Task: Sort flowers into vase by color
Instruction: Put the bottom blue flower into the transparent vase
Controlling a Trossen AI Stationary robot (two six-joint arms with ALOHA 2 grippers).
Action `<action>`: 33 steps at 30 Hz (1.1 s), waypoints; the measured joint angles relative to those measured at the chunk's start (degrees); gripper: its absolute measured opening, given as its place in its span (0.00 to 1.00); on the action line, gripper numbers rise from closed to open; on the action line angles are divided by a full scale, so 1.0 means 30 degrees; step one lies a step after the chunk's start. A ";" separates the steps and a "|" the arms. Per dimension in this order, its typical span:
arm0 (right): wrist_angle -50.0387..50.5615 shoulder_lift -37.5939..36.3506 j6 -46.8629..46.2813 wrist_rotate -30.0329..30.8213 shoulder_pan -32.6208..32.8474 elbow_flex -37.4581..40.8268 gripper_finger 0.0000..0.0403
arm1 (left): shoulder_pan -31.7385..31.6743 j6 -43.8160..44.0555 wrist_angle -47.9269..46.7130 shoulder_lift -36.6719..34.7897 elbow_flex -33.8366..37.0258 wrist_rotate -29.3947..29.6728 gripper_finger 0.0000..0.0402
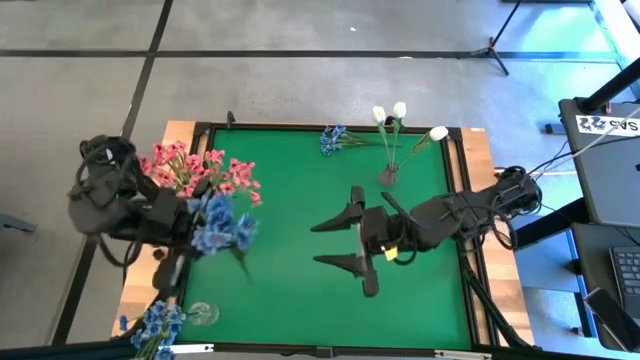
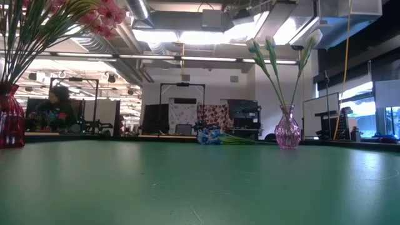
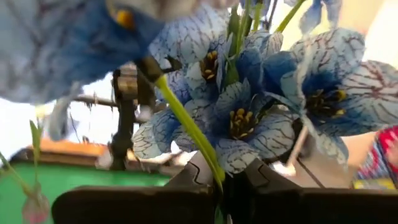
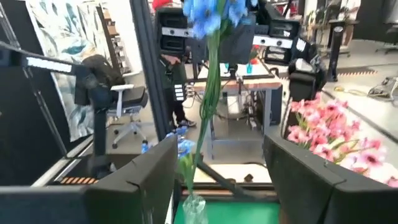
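**Blue sprig clamped in the left gripper, right gripper spread wide at mid-table**

The only writing in sight is a white label on the grey case (image 1: 608, 150) off the table's 3 o'clock edge; it seems to read "SAS", though the letters are too small to be sure.

The left gripper (image 1: 185, 262) sits at the table's 9 o'clock side, its fingers (image 3: 186, 186) pinched tight on the green stem of a blue blossom sprig (image 1: 218, 225). Seen from above, the sprig's long axis runs from the blossom head at about 11 o'clock down to the stem end at about 5 o'clock. In the left wrist view the veined blue petals fill the frame and hide most of what lies behind.

Just beside it at 10 o'clock stands the bunch of pink blossoms (image 1: 195, 170); its red vase (image 2: 9, 119) is cut off at the low view's edge. More blue blossoms (image 1: 152, 325) sit at 7 o'clock, next to a clear glass vase (image 1: 203, 314), partly over the table's border.

At 1 o'clock the white tulip buds (image 1: 398, 113) stand upright in a pink glass vase (image 2: 287, 130). A loose blue sprig (image 1: 335, 139) lies flat at 12 o'clock, blossoms pointing to 9 o'clock.

The right gripper (image 1: 342, 242) hovers over the green table (image 1: 300, 290) near its centre, jaws spread wide and holding nothing, pointing towards 9 o'clock.
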State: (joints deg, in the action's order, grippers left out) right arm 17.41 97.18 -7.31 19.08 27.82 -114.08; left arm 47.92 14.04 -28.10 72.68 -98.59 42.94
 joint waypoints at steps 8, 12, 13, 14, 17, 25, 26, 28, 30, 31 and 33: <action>0.2168 -0.0399 -0.0994 0.1652 0.1272 0.0007 0.59 | 0.3308 0.2754 -0.3323 -0.0493 0.0000 0.1458 0.02; 0.2279 -0.0392 -0.1991 0.1798 0.1285 0.0007 0.59 | 0.4988 0.3024 -0.3713 -0.0457 0.0311 0.2957 0.02; 0.2256 -0.0392 -0.2410 0.1821 0.1336 0.0007 0.59 | 0.5411 0.3031 -0.3676 -0.0487 0.0462 0.3232 0.02; 0.2258 -0.0392 -0.2636 0.1934 0.1331 0.0007 0.59 | 0.5895 0.3068 -0.3696 -0.0535 0.0652 0.3551 0.02; 0.2265 -0.0392 -0.3164 0.2964 0.1345 0.0007 0.59 | 0.7256 0.3738 -0.3773 -0.0836 0.1669 0.4042 0.02; 0.2154 -0.0385 -0.4113 0.5817 0.1066 0.0007 0.59 | 0.9072 0.5295 -0.1979 -0.1423 0.5079 0.3626 0.02; 0.2149 -0.0385 -0.4209 0.5957 0.1046 0.0007 0.59 | 0.9271 0.5241 -0.1413 -0.1559 0.5359 0.3460 0.02; 0.2214 -0.0382 -0.4392 0.6360 0.1046 0.0007 0.59 | 0.9531 0.5196 -0.0693 -0.1781 0.5826 0.2825 0.02; 0.2274 -0.0378 -0.4625 0.6560 0.1068 0.0007 0.59 | 0.9661 0.5167 -0.0269 -0.1789 0.6159 0.2269 0.02; 0.2278 -0.0378 -0.4754 0.6593 0.1068 0.0007 0.59 | 0.9737 0.5089 -0.0050 -0.1772 0.6309 0.2178 0.02; 0.2284 -0.0382 -0.5110 0.6597 0.1098 0.0007 0.59 | 1.0072 0.4807 0.0642 -0.1775 0.6659 0.2176 0.02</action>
State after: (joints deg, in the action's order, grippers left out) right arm 24.26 96.04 -22.64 38.87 31.11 -114.06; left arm 78.14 28.46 -26.17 67.35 -78.61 49.47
